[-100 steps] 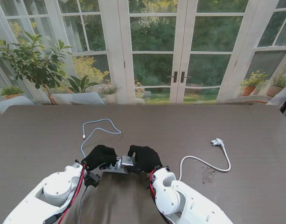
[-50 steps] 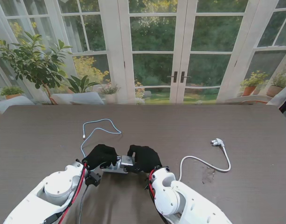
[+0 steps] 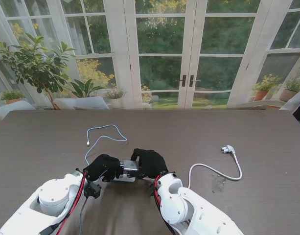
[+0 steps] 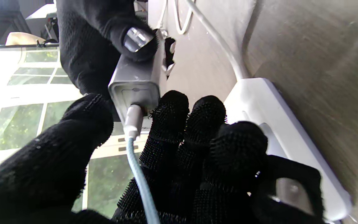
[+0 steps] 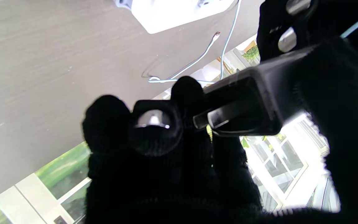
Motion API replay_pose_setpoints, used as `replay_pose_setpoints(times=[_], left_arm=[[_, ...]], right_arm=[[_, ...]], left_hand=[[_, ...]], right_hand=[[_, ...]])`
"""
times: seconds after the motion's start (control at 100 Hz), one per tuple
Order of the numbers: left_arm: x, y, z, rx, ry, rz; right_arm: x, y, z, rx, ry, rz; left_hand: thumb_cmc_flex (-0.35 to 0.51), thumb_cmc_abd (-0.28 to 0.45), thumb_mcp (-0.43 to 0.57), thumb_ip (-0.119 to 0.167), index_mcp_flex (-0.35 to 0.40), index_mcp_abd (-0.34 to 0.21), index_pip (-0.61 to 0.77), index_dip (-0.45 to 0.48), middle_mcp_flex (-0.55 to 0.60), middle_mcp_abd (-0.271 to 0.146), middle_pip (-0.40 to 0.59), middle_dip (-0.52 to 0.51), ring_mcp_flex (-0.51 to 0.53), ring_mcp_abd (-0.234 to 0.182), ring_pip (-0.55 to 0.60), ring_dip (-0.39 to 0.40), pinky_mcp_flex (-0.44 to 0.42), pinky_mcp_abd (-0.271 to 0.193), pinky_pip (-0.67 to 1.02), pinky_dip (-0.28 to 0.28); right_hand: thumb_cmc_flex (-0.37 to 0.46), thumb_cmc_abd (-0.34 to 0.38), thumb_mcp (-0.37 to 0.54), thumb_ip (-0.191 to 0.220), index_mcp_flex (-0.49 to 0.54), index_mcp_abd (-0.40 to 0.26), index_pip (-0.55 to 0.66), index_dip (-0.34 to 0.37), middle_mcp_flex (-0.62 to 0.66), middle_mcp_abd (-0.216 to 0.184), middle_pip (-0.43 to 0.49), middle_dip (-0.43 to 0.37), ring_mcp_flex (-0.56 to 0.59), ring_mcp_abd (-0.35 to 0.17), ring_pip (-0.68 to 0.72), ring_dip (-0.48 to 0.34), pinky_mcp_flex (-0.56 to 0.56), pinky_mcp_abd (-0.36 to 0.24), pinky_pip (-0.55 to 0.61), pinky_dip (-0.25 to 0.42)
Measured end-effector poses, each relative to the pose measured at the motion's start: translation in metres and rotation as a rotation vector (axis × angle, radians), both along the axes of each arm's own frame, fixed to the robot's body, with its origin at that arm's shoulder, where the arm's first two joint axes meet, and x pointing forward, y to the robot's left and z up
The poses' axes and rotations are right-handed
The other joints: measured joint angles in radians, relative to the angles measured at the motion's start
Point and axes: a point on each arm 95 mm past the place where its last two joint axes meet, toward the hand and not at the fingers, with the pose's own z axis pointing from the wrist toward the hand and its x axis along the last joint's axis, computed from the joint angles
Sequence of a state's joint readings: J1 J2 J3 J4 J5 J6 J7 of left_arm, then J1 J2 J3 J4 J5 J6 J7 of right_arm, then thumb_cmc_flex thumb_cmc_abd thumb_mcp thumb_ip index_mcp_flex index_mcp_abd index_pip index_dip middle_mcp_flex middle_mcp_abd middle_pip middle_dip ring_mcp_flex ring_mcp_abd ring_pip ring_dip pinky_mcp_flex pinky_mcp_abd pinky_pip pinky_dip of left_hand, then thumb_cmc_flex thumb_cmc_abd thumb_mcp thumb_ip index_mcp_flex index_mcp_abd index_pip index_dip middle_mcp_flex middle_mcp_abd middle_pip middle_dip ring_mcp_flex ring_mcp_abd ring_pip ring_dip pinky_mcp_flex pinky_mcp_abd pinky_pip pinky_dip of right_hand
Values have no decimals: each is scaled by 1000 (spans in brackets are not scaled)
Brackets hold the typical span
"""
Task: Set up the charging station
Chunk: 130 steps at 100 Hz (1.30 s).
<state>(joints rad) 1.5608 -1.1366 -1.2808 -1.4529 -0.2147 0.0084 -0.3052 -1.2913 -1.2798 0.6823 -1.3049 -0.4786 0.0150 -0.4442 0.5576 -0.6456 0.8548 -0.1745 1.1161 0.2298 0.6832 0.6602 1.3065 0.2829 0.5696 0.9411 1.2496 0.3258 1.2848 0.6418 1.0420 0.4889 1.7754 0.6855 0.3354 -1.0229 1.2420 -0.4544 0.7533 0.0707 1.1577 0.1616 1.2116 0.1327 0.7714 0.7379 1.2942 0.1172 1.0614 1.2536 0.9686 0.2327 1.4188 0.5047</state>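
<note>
A grey charger block (image 3: 131, 168) hangs between my two black-gloved hands, just above the white power strip (image 3: 121, 178). My right hand (image 3: 150, 163) is shut on the block (image 4: 135, 84), thumb on top. A light blue cable (image 3: 103, 137) has its connector (image 4: 132, 121) seated in the block's end. My left hand (image 3: 102, 167) stands open around that connector, not touching it. In the right wrist view the block (image 5: 253, 102) shows dark, with its prongs facing the camera. The power strip (image 4: 275, 124) lies on the table under my left hand.
The blue cable's free end (image 3: 87, 143) lies on the dark wooden table (image 3: 42, 142), farther from me on the left. The strip's white cord (image 3: 213, 170) curves right to a white plug (image 3: 228, 149). Glass doors and plants stand beyond the far edge.
Both hands have shifted slightly left with the block held between them. My left arm has risen slightly. My right grip looks unchanged.
</note>
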Motion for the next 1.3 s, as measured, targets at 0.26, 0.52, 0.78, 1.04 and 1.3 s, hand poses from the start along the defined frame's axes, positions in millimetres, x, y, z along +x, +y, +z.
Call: replay_pose_setpoints(times=[0.26,0.52,0.78,1.04,1.3], left_arm=[[-5,15,5,36,29,-19],[-10,30,12,31,39,4],[-10,32,17,4,25,34],[-4,27,25,-6,-112,83],[0,22,36,-22,-139,61]], right_arm=[[3,-1,8,6,-11,-9],[6,-2,11,-2,-15,-19],[10,-5,13,-8,-18,-29],[11,-4,15,-6,-24,-29],[10,0,16,-4,-26,-21]], left_hand=[[-7,14,-20,0,-5,2,-66,5,-13,-1,-18,0,-2,15,-117,-3,-37,65,-66,-113],[56,115,-61,0,-15,4,-59,3,-30,11,-18,26,-4,41,-173,36,-119,80,-71,-112],[67,245,-50,29,27,4,-9,11,-9,12,158,172,-4,52,38,119,-142,107,-64,-7],[-14,245,78,33,77,-51,57,44,0,-72,550,124,12,-49,416,104,-22,-32,27,-85],[-62,244,154,31,87,-64,107,73,0,-91,622,93,13,-73,463,120,-1,-93,31,190]], right_hand=[[0,0,0,0,0,0,0,0,0,-3,-2,8,0,-2,0,0,0,0,0,0],[0,0,0,0,0,0,0,0,0,-4,-2,10,0,-3,0,0,0,0,0,2],[0,0,0,0,0,0,0,0,0,-5,-2,10,0,-3,0,0,0,0,0,2],[0,0,0,0,0,0,0,0,0,-11,-8,2,0,-4,-26,0,-14,0,-9,2],[-1,2,0,0,-1,0,0,0,0,-14,-33,-29,-2,-4,-76,0,-34,1,-27,2]])
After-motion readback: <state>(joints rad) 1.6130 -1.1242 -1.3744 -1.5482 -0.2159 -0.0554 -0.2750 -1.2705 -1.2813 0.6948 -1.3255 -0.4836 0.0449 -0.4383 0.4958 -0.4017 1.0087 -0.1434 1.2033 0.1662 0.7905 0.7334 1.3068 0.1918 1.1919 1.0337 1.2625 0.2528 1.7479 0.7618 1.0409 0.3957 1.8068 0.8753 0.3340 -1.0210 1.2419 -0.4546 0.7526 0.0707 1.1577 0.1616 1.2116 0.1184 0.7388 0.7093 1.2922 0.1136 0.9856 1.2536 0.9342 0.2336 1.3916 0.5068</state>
